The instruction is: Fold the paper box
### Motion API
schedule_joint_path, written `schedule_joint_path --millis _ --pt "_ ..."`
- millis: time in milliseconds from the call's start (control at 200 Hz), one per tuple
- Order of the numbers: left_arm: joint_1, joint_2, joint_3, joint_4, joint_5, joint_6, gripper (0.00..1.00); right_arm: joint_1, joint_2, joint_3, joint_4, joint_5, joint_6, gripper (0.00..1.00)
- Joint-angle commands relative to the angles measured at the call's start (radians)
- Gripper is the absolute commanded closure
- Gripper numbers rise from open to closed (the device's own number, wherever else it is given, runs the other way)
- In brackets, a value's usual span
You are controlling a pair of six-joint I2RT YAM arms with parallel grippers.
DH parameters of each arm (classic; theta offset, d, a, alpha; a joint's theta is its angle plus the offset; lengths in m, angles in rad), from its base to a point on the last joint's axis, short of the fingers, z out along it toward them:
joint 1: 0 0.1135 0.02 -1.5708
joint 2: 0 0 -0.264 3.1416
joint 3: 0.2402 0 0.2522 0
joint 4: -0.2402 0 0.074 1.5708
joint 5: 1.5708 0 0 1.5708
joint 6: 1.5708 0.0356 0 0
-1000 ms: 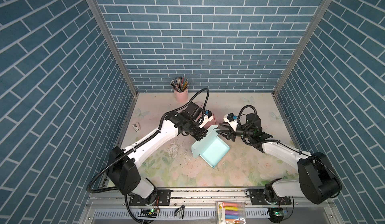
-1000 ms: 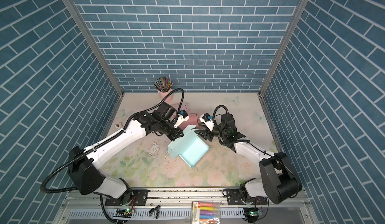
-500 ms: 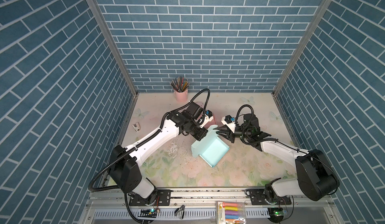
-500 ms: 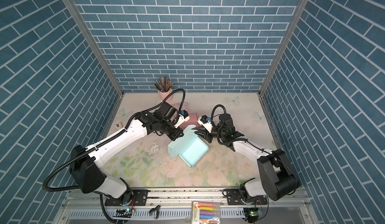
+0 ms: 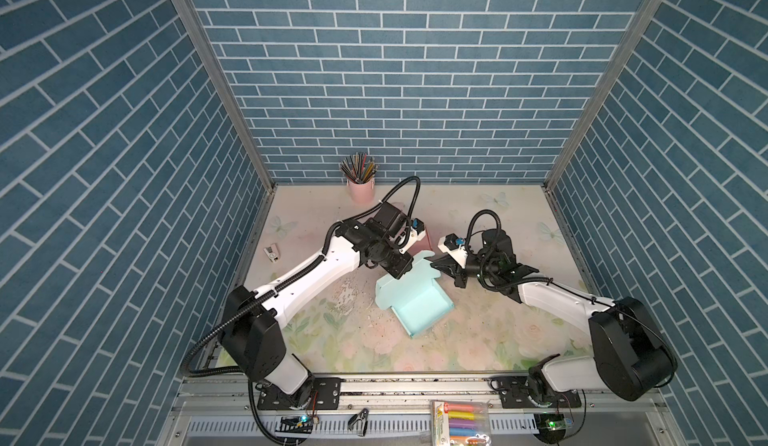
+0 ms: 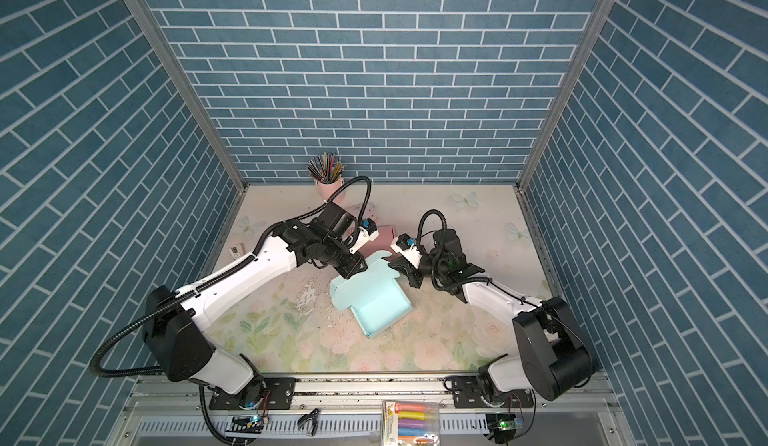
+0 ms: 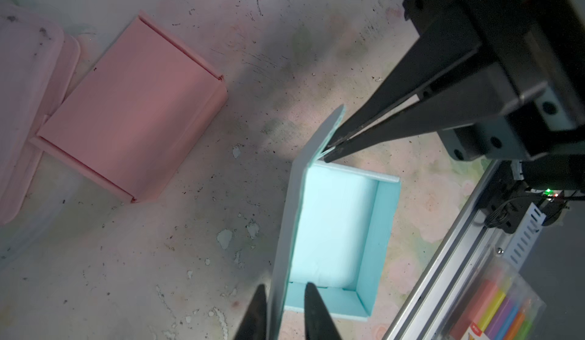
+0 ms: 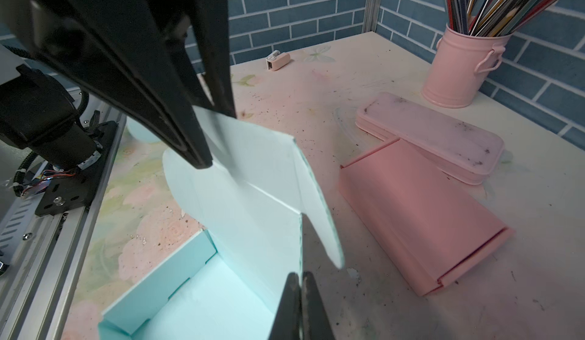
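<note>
The paper box [image 5: 419, 311] [image 6: 374, 311] is light blue and lies mid-table, its tray [image 7: 335, 221] open upward. Its lid panel [image 8: 253, 170] stands raised at the far side, with a rounded side flap [image 8: 319, 221] bent outward. My left gripper [image 7: 284, 287] [image 5: 401, 271] straddles the lid's upper edge; its fingers stand apart, with a gap on the tray side. My right gripper [image 8: 300, 275] [image 5: 436, 262] is shut on the lid's side edge, also seen pinching it in the left wrist view [image 7: 329, 151].
A folded pink box [image 8: 418, 215] [image 7: 133, 107] lies just behind the blue one, and a pink pencil case [image 8: 430, 132] lies beyond it. A pink cup of pencils [image 5: 360, 178] stands at the back wall. A small white device [image 5: 272, 253] lies at the left edge. A marker pack [image 5: 459, 423] sits on the front rail.
My right gripper has closed onto the lid's side edge. My left gripper's fingers have parted from the lid. The box itself has turned a little clockwise.
</note>
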Motion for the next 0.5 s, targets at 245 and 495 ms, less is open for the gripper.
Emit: schedule_joint_path --millis 245,495 --pt "0.036 -0.110 -0.178 0.159 0.011 -0.067 0.35 0.005 -0.134 -0.156 0.135 0.154 0.053 0.98" --pt "0.091 -0.305 -0.448 0.432 0.052 -0.206 0.25 0.005 -0.195 -0.233 0.200 0.244 0.123 0.98"
